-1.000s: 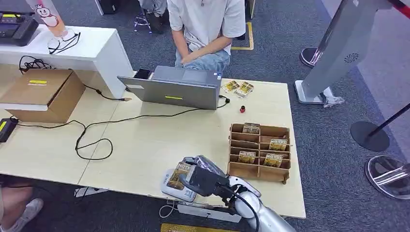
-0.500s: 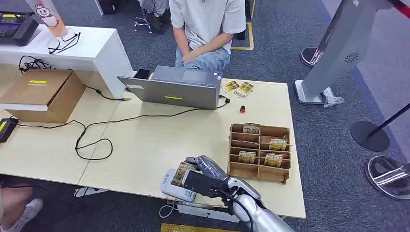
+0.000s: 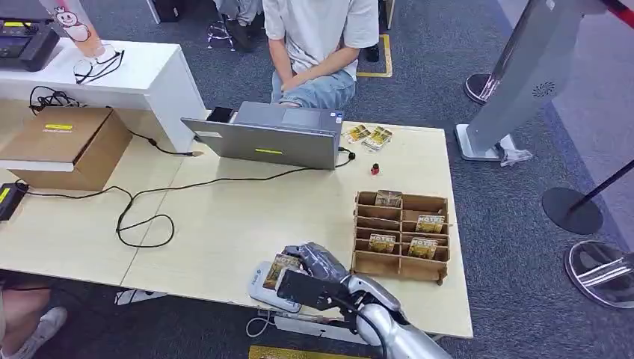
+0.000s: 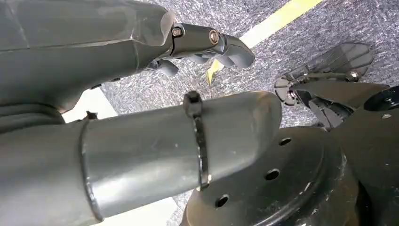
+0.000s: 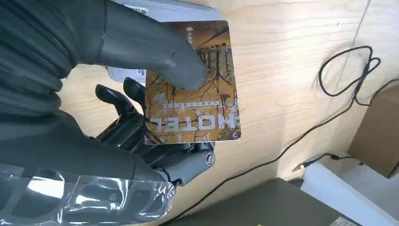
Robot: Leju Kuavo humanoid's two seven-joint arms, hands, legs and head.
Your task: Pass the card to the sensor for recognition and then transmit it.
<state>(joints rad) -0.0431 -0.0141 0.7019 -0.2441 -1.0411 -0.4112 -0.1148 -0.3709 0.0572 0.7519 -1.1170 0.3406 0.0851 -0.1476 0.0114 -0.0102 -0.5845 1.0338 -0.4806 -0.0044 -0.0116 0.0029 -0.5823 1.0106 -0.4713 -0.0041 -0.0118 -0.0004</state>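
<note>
Right hand [image 3: 318, 271] grips the card [image 5: 190, 82], thumb on its face and fingers [image 5: 120, 101] behind, over the white sensor [image 3: 263, 286] at the tabletop's [image 3: 224, 224] near edge. Left hand [image 4: 141, 94] hangs above the carpet, fingers curled in on nothing.

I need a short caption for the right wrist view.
Right robot hand holds a hotel card above the white sensor on the wooden table.
</note>
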